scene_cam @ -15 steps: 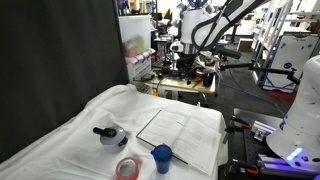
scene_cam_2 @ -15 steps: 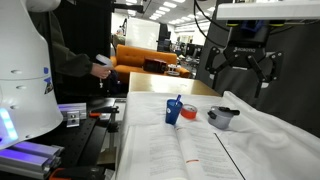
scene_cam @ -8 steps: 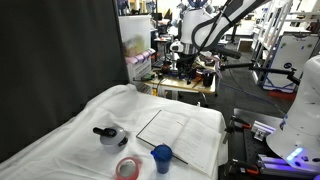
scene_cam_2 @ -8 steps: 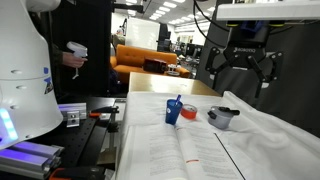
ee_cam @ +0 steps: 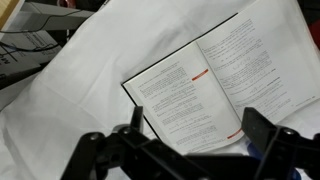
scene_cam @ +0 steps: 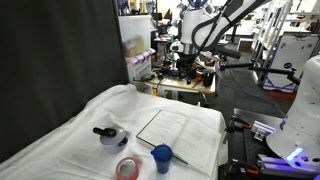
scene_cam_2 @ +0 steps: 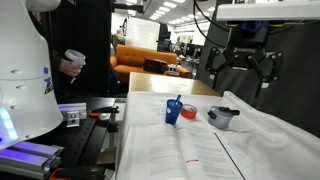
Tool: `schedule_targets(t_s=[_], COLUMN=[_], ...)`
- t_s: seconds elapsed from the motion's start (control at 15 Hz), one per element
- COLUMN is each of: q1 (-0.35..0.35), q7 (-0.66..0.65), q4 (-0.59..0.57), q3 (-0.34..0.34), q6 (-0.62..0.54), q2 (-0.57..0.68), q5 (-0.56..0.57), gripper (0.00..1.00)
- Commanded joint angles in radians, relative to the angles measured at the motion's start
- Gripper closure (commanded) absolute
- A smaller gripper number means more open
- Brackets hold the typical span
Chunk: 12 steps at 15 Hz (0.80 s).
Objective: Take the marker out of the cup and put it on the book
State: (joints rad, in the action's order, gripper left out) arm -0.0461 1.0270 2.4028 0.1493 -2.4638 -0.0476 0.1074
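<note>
The small blue cup (scene_cam_2: 175, 113) stands on the white-draped table beside the open book (scene_cam_2: 180, 150), with the slim blue marker (scene_cam_2: 179, 101) sticking up out of it. In an exterior view the cup (scene_cam: 162, 157) is by the middle of the book's long edge. My gripper (scene_cam_2: 242, 80) hangs high above the table, open and empty, well clear of the cup. The wrist view looks down on the book (ee_cam: 215, 80) between the gripper's (ee_cam: 200, 135) dark fingers (ee_cam: 265, 130).
A pink-red tape ring (scene_cam: 127, 168) lies next to the cup, and a grey round pot (scene_cam: 110, 135) with a black top stands beyond it. A white robot base (scene_cam_2: 25, 70) is at the table's end. Lab benches and equipment fill the background.
The arm and the table objects have not moved. A person in the background has shifted a hand holding something white.
</note>
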Motion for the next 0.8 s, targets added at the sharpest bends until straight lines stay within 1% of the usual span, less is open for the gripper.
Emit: schedule_targets(t_s=[0.0,0.6,0.67,0.73], q1=[-0.015,-0.015,-0.013,-0.011], q7=[0.000,0.000,0.008,0.016], q4=[-0.001,-0.001,0.003,-0.007], q3=[-0.015,-0.015,-0.016,-0.017], q6=[0.002,0.001,0.016,0.006], q2=[-0.001,-0.001,-0.002,0.017], q5=[-0.001,0.000,-0.014,-0.024], gripper=[0.00,0.00,0.00,0.00])
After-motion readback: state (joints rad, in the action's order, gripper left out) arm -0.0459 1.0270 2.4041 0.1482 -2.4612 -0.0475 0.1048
